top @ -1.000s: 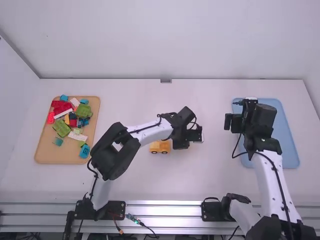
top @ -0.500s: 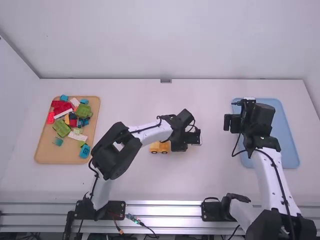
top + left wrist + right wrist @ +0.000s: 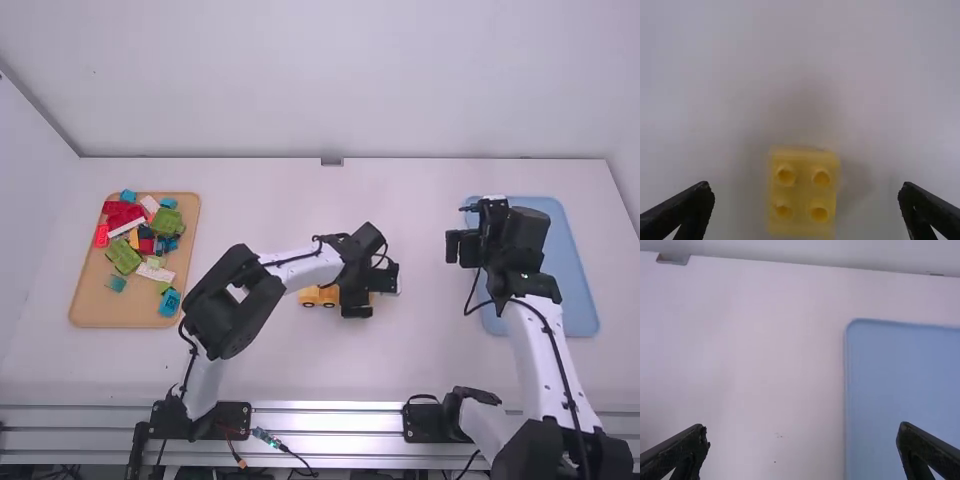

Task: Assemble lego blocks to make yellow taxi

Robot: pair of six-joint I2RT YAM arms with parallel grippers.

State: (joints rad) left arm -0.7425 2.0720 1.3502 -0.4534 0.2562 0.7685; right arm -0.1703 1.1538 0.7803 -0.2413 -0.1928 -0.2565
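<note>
In the high view my left gripper (image 3: 372, 291) is low over the middle of the table, just right of a yellow wheeled piece (image 3: 318, 295) that the arm partly covers. A yellow brick with studs up (image 3: 803, 192) lies on the table in the left wrist view, between the wide-apart fingers of the left gripper (image 3: 806, 192), touching neither. Near the left edge of the blue tray, the high view has my right gripper (image 3: 462, 248) above the table. The right gripper (image 3: 803, 435) is open and holds nothing in the right wrist view.
A wooden tray (image 3: 92, 300) at the left carries a pile of red, green, blue and white bricks. The blue tray (image 3: 582, 300) lies at the right, partly under the right arm. A wall stands behind the table's far edge.
My left gripper has shifted slightly toward the arm bases and a little left, turning a bit. The right gripper has drifted very slightly left.
</note>
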